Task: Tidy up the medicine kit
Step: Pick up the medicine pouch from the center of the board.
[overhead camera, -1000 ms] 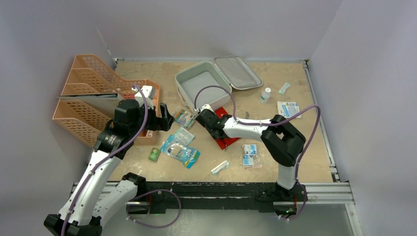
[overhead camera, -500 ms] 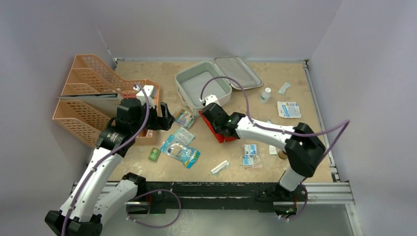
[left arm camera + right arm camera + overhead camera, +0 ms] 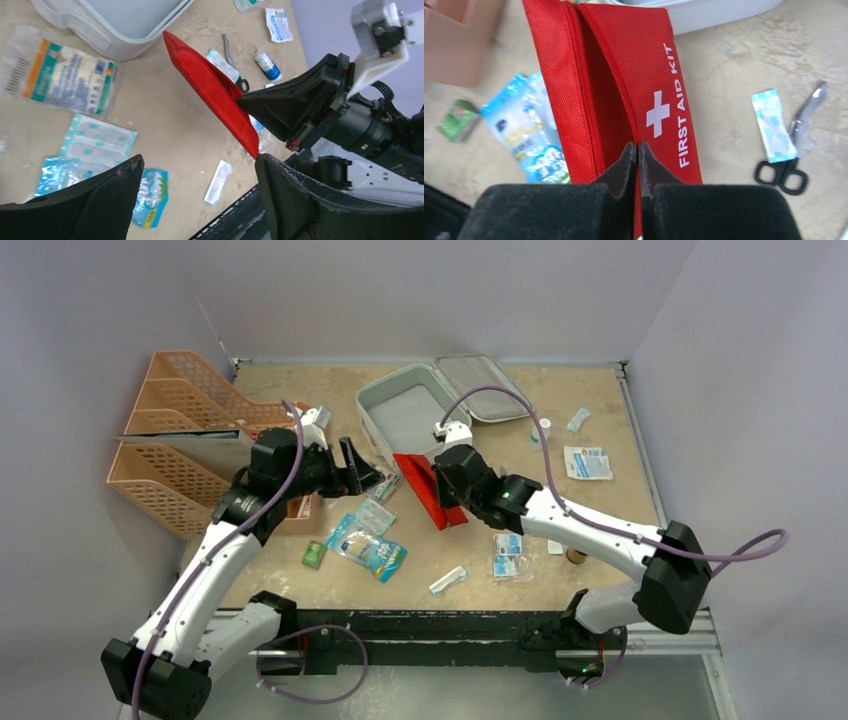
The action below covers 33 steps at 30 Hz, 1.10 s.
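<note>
Right wrist view: right tool (image 3: 637,147) pinches the limp red pouch (image 3: 659,75) by its edge; left tool (image 3: 197,162) spread; medicine kit (image 3: 405,410) looks light, best gripped at its rim

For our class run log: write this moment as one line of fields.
right gripper: shut on red pouch, held aloft | left gripper: open, facing pouch | medicine kit: lid open

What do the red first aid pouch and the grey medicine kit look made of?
The red first aid pouch: matte woven fabric, probably nylon; coarse weave and zip show. The medicine kit: smooth grey moulded shell, perhaps foam or plastic; rounded stiff walls.
</note>
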Tool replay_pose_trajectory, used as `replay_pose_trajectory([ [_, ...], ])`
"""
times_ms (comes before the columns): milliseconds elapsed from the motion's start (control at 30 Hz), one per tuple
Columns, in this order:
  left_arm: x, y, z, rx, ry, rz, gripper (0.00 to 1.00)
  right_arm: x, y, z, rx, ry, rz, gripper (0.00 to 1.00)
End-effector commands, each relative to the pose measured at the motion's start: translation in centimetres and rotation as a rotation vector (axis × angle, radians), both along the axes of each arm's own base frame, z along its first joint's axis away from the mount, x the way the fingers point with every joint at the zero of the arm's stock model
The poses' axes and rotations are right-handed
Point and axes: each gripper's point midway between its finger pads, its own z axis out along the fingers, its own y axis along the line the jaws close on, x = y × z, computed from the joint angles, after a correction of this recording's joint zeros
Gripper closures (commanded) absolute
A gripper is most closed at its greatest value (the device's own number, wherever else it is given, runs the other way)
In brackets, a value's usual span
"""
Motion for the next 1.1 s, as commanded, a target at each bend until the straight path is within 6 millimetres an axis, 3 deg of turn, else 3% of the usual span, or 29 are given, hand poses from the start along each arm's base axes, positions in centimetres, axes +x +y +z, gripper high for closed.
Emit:
replay_pose_trajectory([
  [0, 0.5, -2.5, 1.4, -0.138, 0.015, -0.075, 0.19, -0.3, 2.2, 3.1, 0.263, -0.012, -0.042, 1.0],
  [267, 2.7, -4.5, 1.1, -0.246, 0.05, -0.098, 0.2, 0.2, 3.5, 4.4, 0.398, 0.001, -0.106, 1.0],
  [467, 4.3, -5.3, -0.7, -0.237, 0.103, -0.109, 0.26, 0.7, 4.0, 4.9, 0.43, 0.006, -0.128, 1.0],
  [1067, 6.0, -7.7, -4.5, -0.224, 0.176, -0.151, 0.39, 1.3, 4.0, 3.6, 0.444, 0.024, -0.199, 1.0],
])
